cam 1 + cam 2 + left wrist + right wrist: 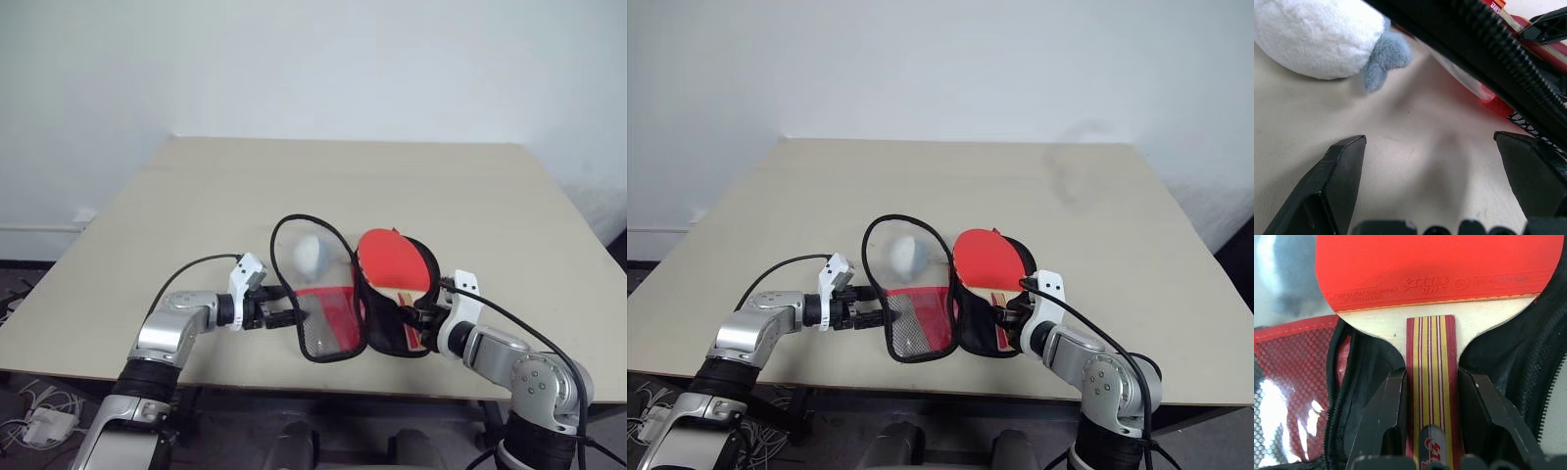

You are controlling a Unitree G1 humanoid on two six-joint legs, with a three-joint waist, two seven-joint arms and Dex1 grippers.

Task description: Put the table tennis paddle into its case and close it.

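Note:
The case (pixel 380 328) lies open near the table's front edge. Its clear mesh flap (pixel 328 323) with the red panel is spread to the left, and its black half is on the right. The table tennis paddle (pixel 394 262) rests red face up in the black half, its head sticking out past the far rim. My right gripper (pixel 1431 374) is shut on the striped wooden handle (pixel 1429 382), with one finger on each side. My left gripper (pixel 289 315) stands open at the flap's left edge, its fingertips reaching under the black piping (pixel 1488 54), with bare table between its fingers.
A small white plush thing (pixel 309 253) with a grey-blue tip lies on the table inside the flap's outline. The beige table (pixel 196 196) stretches far beyond and to both sides, and its front edge runs just below the case. A white wall stands behind.

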